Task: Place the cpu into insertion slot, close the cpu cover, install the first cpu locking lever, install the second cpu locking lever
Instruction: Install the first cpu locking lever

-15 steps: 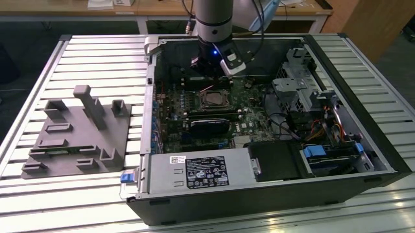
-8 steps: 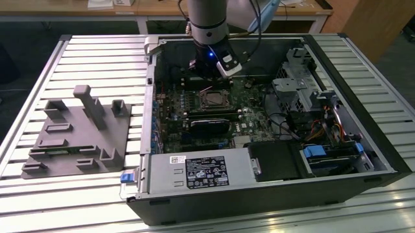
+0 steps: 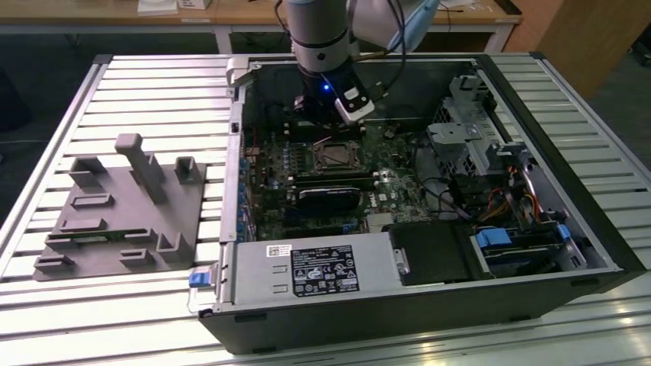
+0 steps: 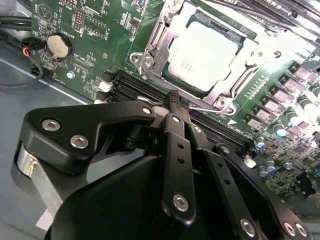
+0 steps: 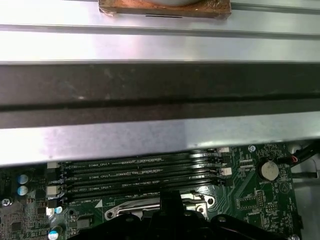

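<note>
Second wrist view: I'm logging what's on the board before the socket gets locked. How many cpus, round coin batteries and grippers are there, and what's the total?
cpu: 1
coin battery: 1
gripper: 1
Total: 3

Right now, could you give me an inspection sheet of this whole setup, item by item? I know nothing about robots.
Surface: ribbed metal table carrying an open computer case.
Job's things: cpu sits in the insertion slot; cpu cover lies down, framing it.
Clutter: grey moulded fixture on the table, at the exterior view's left of the case.
Pincer: pincer has its fingers closed together, tip close beside the cover's edge.
Cables: coloured wires inside the case; a black cable along the arm.
Surroundings: wooden bench behind the table.
</note>
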### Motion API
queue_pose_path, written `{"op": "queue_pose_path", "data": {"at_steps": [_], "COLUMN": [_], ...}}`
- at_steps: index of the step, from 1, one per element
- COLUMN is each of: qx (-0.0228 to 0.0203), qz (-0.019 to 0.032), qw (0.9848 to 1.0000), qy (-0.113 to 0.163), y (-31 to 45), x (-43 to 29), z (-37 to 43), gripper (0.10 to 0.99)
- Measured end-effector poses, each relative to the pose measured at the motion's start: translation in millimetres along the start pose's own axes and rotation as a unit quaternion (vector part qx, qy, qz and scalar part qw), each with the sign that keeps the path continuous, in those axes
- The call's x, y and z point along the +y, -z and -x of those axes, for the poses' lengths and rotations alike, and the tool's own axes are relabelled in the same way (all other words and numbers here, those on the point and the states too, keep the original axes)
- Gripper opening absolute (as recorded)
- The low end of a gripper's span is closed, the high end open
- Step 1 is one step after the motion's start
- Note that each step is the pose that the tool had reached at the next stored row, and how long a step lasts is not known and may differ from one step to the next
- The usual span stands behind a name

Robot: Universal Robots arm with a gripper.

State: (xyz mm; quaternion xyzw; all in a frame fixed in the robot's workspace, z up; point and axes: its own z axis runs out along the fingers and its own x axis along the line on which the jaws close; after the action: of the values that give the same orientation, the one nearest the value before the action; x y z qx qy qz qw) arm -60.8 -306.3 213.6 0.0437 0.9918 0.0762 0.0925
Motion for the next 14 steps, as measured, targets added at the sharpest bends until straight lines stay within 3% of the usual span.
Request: {"op": "queue_pose_path", "data": {"at_steps": [8,14], "qx": [-0.0071,-0.0096], "qz": [-0.0085,-0.0120], "qw": [0.9997,0.9993], "qy": [-0.023,-0.034], "y": [-1.3,-2.9], "x": [0.5,5.3], "z": [-0.6,-1.3], "gripper": [0.106,0.106]}}
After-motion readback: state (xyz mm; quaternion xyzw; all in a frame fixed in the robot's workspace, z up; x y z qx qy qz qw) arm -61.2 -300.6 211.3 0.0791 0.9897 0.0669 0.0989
